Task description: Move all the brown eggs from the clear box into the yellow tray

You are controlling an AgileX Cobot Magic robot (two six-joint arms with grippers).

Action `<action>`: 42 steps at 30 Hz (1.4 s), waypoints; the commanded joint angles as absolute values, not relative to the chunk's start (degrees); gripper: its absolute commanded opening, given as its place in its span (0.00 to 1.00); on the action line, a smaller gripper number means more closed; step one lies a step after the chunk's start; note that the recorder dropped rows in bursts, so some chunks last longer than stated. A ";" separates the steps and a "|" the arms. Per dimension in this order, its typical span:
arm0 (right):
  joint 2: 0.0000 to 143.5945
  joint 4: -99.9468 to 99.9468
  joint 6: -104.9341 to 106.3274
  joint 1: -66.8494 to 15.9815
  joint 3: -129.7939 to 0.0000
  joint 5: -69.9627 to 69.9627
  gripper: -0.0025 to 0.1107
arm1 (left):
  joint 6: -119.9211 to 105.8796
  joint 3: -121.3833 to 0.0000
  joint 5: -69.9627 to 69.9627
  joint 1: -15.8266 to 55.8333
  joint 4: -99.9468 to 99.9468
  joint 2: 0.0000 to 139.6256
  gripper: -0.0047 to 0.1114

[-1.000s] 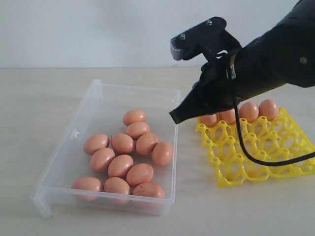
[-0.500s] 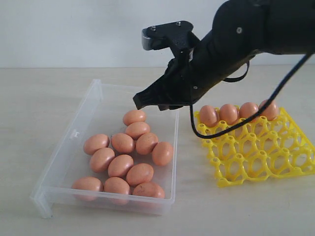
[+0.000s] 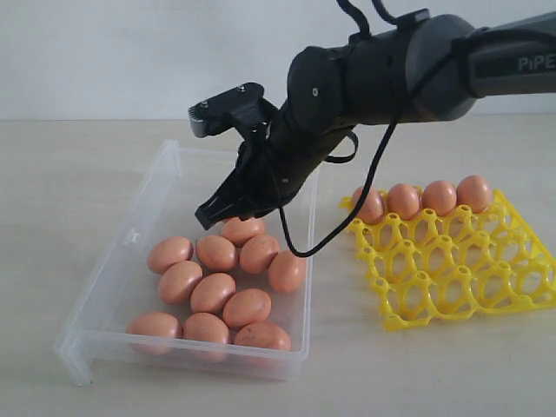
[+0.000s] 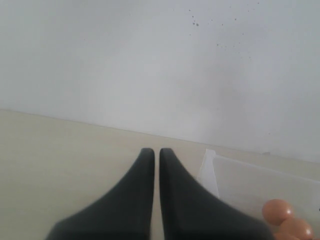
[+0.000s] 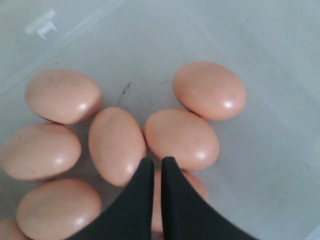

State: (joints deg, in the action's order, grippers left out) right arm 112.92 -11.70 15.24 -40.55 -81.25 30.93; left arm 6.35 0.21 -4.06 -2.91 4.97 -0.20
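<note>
Closed right hand (image 5: 157, 161) hovers above brown eggs (image 5: 181, 138) in clear box (image 5: 272, 50).

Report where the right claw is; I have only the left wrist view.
Observer: The right claw hangs low over the clear box, above the brown eggs.
Operator: State whether it is open.
Observer: Shut, with nothing held.
Operator: Give me the tray status.
Observer: The yellow tray holds four eggs, all in its far row in the exterior view; its other cups are empty.
</note>
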 commanded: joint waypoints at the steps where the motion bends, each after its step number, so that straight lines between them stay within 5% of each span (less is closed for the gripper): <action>1: 112.66 -11.95 17.03 -41.24 -81.99 27.41 0.02 | 6.42 0.00 -3.95 -2.69 5.00 0.00 0.07; 22: 112.66 -11.11 16.45 -39.62 -81.99 23.77 0.03 | 6.42 0.00 -3.95 -2.69 5.00 0.00 0.07; 31: 116.70 -11.02 22.26 -38.80 -81.99 18.26 0.48 | 6.42 0.00 -3.95 -2.69 5.00 0.00 0.07; 42: 120.85 -4.84 43.41 -38.80 -81.99 8.85 0.48 | 6.42 0.00 -3.95 -2.69 5.00 0.00 0.07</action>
State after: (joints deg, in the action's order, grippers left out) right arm 120.13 -5.92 37.79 -39.08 -81.60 10.67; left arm 6.35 0.21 -4.06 -2.91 4.97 -0.20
